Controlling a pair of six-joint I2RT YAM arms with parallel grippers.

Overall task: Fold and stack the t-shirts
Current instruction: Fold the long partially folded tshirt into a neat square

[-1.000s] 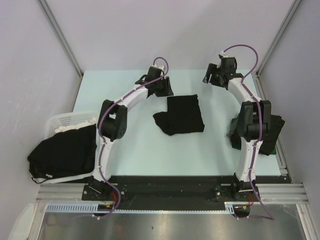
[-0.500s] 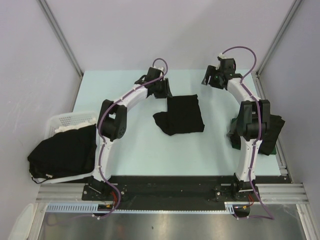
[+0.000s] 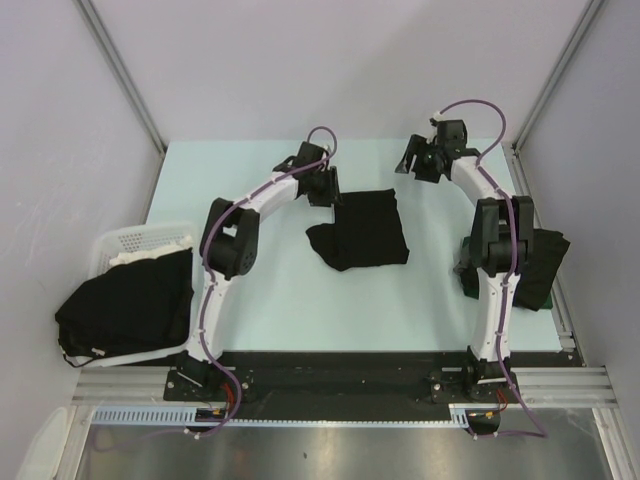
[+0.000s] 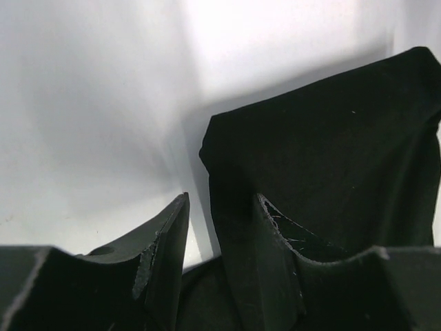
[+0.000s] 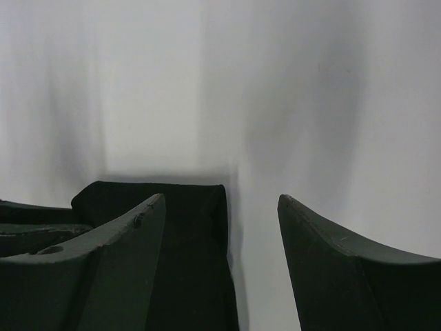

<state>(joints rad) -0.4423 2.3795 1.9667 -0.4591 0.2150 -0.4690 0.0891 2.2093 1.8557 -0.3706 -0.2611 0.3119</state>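
T-shirt (image 3: 365, 230) corner just ahead of left gripper (image 4: 220, 198), jaws parted, nothing held; right gripper (image 5: 220, 198) likewise spread, above table (image 3: 260, 280) near the far right corner. Lies half-folded mid-table. Soft, light, limp: likely best pinched at far corners, lifted together.

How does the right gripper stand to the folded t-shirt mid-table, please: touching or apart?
Apart. The top external view shows a strip of table between the right gripper and the folded t-shirt.

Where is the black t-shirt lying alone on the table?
In the top view the t-shirt lies mid-table, between the two arms, its far left corner beside the left gripper; the right gripper hangs apart.
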